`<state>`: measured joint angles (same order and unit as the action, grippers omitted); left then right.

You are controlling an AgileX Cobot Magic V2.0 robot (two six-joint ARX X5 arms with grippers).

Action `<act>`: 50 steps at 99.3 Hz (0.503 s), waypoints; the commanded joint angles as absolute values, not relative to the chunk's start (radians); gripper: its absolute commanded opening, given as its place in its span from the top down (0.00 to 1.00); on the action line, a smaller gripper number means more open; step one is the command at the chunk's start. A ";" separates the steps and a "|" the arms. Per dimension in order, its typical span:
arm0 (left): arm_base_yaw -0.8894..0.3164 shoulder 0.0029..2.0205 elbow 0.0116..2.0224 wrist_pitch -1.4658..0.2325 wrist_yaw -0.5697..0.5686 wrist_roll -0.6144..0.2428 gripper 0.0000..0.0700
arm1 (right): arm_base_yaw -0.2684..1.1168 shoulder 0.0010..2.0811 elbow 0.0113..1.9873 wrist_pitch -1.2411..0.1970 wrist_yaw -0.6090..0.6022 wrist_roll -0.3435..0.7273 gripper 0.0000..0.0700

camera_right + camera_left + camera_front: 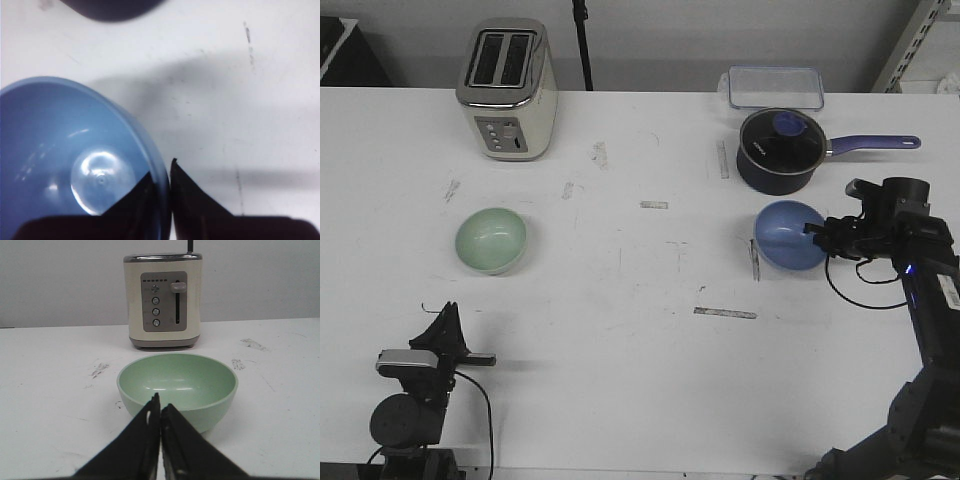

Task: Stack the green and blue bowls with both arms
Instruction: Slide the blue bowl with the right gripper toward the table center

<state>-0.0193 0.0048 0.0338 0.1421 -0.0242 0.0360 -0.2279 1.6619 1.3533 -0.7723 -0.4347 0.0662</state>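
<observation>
The right gripper [817,232] is clamped on the rim of the blue bowl [788,234], one finger inside and one outside the thin wall; the bowl is held tilted at right of centre in the front view, just below the saucepan [778,150]. The left gripper [448,322] is pressed closed on nothing, at lower left, short of the green bowl [491,239] resting on the desk [640,300]. Both bowls are judged light, rigid and glossy, so slippery; the rim is the hold.
</observation>
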 commanded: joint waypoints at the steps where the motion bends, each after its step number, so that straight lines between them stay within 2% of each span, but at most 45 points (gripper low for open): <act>1: -0.018 0.003 0.012 0.155 -0.027 0.037 1.00 | -0.204 1.649 1.369 -0.772 -0.445 0.109 0.99; 35: -0.018 0.003 0.012 0.155 -0.027 0.037 1.00 | 0.051 1.627 1.369 -0.744 -0.441 0.174 0.99; 50: -0.018 0.003 0.012 0.155 -0.027 0.037 1.00 | 0.189 1.642 1.369 -0.707 -0.392 0.265 0.99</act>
<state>-0.0193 0.0048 0.0338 0.1421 -0.0242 0.0360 0.1448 1.6199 1.3533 -0.7193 -0.4114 0.1917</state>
